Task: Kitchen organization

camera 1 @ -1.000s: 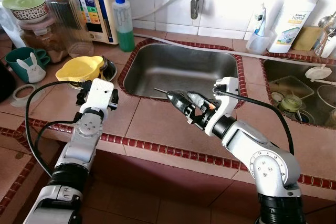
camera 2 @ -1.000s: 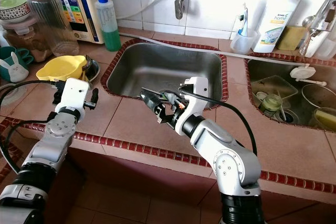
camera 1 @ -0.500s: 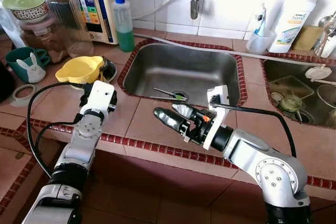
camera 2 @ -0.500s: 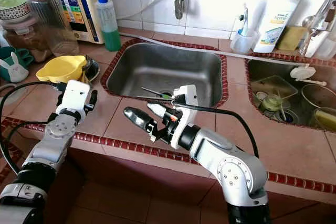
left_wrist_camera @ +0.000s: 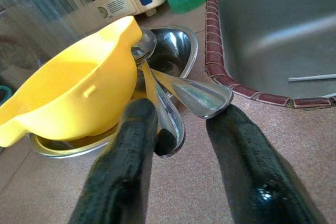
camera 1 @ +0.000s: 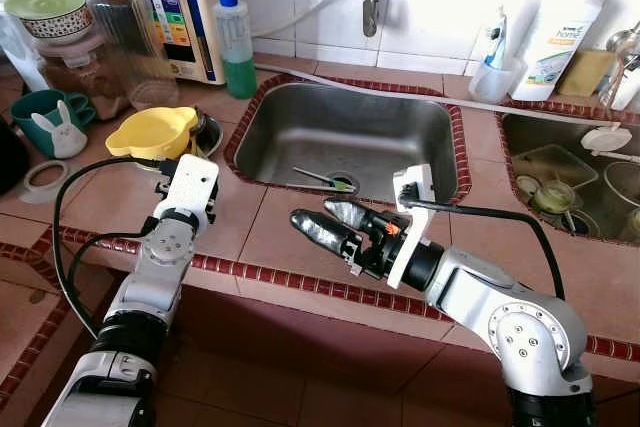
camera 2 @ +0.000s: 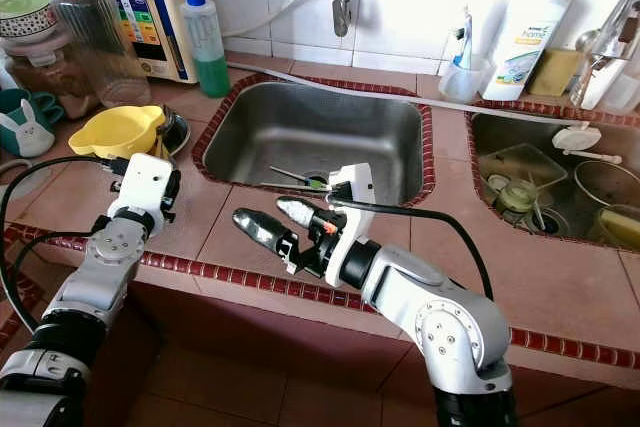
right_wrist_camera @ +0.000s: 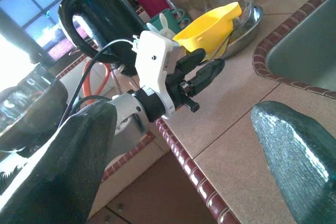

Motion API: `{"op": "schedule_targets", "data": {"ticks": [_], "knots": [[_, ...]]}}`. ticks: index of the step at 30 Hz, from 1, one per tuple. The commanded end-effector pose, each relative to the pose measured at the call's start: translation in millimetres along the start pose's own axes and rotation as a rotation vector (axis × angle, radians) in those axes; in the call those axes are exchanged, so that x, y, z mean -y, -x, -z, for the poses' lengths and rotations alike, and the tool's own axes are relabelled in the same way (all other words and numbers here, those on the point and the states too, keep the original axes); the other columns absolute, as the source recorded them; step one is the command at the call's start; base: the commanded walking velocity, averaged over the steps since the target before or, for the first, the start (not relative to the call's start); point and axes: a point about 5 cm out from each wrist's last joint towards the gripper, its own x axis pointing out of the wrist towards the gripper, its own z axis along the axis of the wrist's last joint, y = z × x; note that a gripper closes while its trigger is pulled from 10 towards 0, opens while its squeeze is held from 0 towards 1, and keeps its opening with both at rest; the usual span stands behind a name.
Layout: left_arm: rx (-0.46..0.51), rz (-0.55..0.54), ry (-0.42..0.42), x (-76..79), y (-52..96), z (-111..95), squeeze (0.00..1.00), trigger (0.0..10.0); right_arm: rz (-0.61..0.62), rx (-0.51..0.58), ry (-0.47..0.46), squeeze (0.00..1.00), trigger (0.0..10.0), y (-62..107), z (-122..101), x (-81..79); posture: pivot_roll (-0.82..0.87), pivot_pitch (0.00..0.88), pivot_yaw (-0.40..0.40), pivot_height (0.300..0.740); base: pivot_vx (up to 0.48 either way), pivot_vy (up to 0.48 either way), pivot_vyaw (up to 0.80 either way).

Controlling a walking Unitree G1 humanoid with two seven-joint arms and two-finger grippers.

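A yellow bowl sits in a shallow steel bowl on the tiled counter, left of the sink. Two steel spoons lean out from under the yellow bowl, their handle ends sticking out over the steel bowl's rim. My left gripper is open right at them, one finger on each side of the handle ends. My right gripper is open and holds nothing. It hovers over the counter strip in front of the sink and points left toward my left arm. A thin green-tipped utensil lies in the sink by the drain.
Behind the bowls stand a green soap bottle, a water purifier, a glass jar and a teal bunny mug. A second basin on the right holds dishes. A detergent bottle stands behind it.
My right gripper pulled back from the sink's front rim to above the front counter strip, and its fingers spread apart. The left arm barely shifted.
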Motion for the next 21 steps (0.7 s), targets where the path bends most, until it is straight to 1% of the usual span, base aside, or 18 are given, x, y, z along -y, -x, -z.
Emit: {"op": "schedule_targets", "data": {"ticks": [1, 9, 15, 21], "knots": [[0.004, -0.008, -0.007, -2.3, -0.3, -0.7, 0.00, 0.0, -0.026, 0.000, 0.011, 0.00, 10.0, 0.4, -0.9, -6.0, -0.01, 0.082, 0.023, 0.740, 0.000, 0.000, 0.00], [0.015, -0.007, -0.019, -3.4, 0.0, -4.4, 0.00, 0.0, -0.025, -0.001, 0.010, 0.00, 10.0, 0.5, -0.7, -5.7, 0.00, 0.083, 0.023, 0.740, 0.000, 0.000, 0.00], [0.019, -0.019, -0.046, -8.0, 1.6, -7.2, 0.00, 0.0, -0.023, 0.001, 0.009, 0.00, 10.0, 0.1, -0.7, -5.1, 0.00, 0.082, 0.024, 0.740, 0.000, 0.000, 0.00], [0.038, -0.034, -0.078, -13.3, 6.2, -12.1, 0.00, 0.0, -0.023, 0.002, 0.007, 0.00, 10.0, -0.5, -0.5, -4.8, 0.00, 0.082, 0.026, 0.740, 0.000, 0.000, 0.00]]}}
